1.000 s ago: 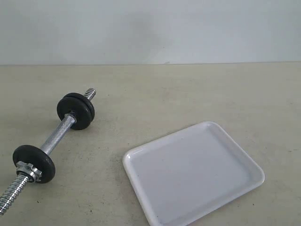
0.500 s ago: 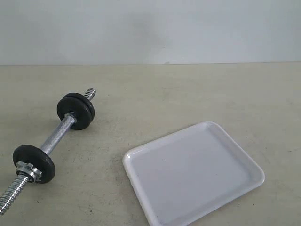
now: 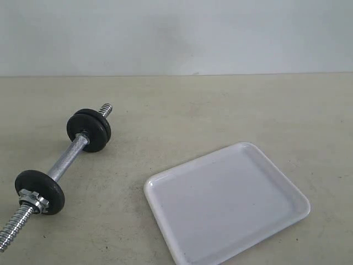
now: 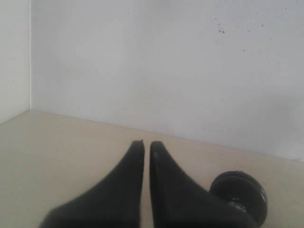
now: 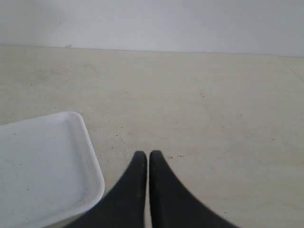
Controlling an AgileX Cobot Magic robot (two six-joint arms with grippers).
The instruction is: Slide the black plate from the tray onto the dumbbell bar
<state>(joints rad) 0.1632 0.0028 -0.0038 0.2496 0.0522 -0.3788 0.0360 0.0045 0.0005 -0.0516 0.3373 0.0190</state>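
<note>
Dumbbell bar (image 3: 66,157) lies diagonally on the table (image 3: 220,105), well apart from the tray (image 3: 226,204). Black plates are on the bar: a stacked pair (image 3: 89,130) near the far threaded end, and a single black plate (image 3: 39,191) near the close end, with the nut collar (image 3: 32,200) touching its outer face.

Left gripper (image 4: 147,142): fingers together with only a hairline gap, nothing clamped. A black plate on the bar shows just beside it, not between the fingers.

Right gripper (image 5: 146,154): fingers together, holding nothing, over bare table, with the tray corner near. No plate shows in its view.

Neither gripper shows in the exterior view.
</note>
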